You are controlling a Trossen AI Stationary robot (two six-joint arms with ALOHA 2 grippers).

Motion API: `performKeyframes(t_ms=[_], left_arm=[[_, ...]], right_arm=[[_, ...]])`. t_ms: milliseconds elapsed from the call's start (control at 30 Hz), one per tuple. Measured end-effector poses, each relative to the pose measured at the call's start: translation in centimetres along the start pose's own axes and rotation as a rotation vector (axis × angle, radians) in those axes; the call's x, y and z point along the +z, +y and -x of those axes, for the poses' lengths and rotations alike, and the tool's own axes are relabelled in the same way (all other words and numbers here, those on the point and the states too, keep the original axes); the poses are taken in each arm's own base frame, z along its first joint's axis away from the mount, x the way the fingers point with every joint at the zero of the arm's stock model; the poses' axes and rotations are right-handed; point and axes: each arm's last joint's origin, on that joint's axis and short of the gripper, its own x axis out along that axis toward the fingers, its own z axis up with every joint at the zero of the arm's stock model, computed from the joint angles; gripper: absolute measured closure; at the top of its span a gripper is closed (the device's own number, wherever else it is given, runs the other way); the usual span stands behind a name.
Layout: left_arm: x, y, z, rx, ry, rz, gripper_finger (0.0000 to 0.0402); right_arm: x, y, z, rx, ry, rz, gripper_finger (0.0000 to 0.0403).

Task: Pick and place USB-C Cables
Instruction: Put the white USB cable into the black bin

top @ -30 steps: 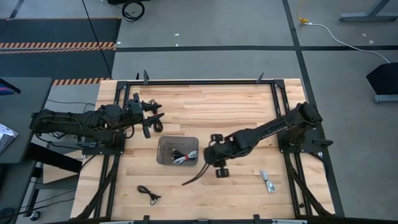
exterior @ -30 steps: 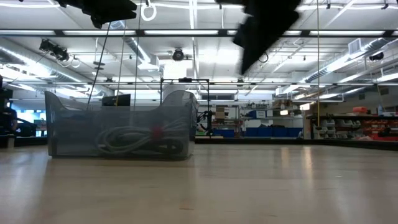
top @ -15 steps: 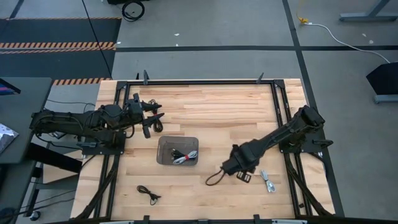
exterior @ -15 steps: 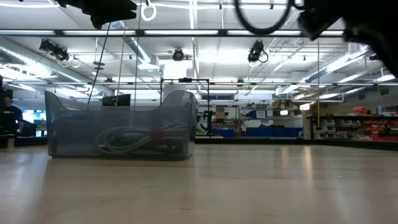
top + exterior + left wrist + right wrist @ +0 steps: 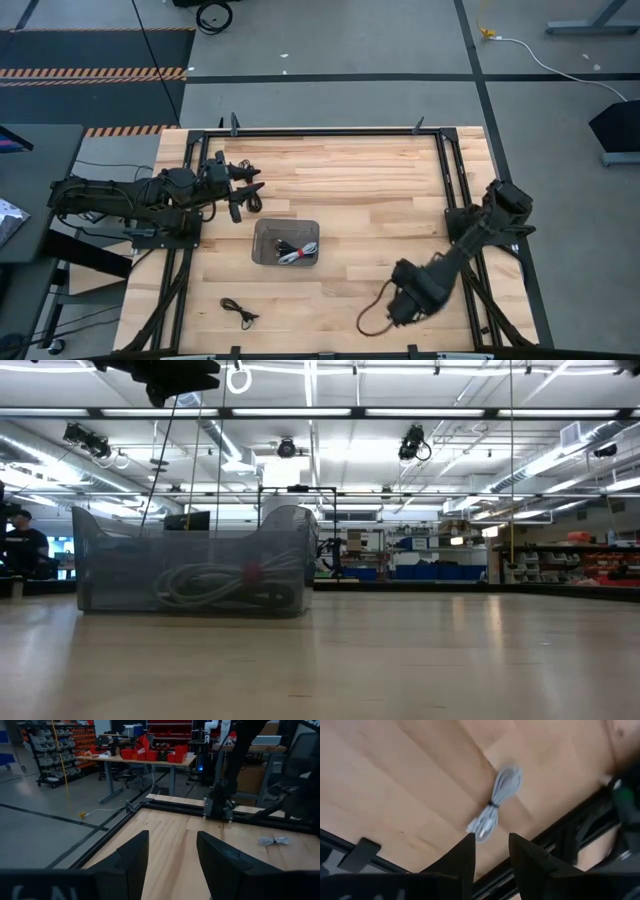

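A grey see-through tray (image 5: pixel 258 243) stands left of the table's middle and holds several bundled cables, among them a white one with a red tie (image 5: pixel 250 572). A thin black cable (image 5: pixel 238 312) lies loose near the table's front edge. A grey-white bundled cable (image 5: pixel 495 802) lies flat on the wood at the near right; it also shows far off in the left wrist view (image 5: pixel 274 840). In the high view my right arm hides it. My right gripper (image 5: pixel 490 856) is open and empty above it. My left gripper (image 5: pixel 245 192) is open and empty, behind the tray.
Black frame rails run along the table's edges (image 5: pixel 455 180), and one lies close beside the grey-white cable (image 5: pixel 555 840). A dark cord loop (image 5: pixel 370 320) hangs from my right arm's wrist. Bare wood lies between the tray and my right arm.
My right gripper has gone from beside the tray toward the table's near right corner, over the grey-white cable, and has left the low view. The cord loop has swung along with it. My left arm has kept still.
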Motion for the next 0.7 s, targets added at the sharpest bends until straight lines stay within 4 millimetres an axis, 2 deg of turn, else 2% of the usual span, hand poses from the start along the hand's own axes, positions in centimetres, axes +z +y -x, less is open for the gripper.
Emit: performKeyframes(t_ms=[133,267,500,700], left_arm=[[0.2,0.0,0.0,0.0,-0.022,-0.001,0.0228],[0.6,0.0,0.0,-0.001,-0.062,0.013,0.0228],[0.9,0.0,0.0,-0.002,-0.083,0.022,0.0228],[0.9,0.0,0.0,-0.002,-0.083,0.023,0.0228]], right_arm=[[-2.0,0.3,-0.7,0.014,-0.052,-0.078,0.028],[-3.0,0.8,-2.8,0.053,-0.059,-0.147,0.028],[-2.8,0.5,-7.5,0.08,-0.026,-0.193,0.028],[-2.5,-0.6,-8.8,-0.003,-0.019,-0.174,0.0279]])
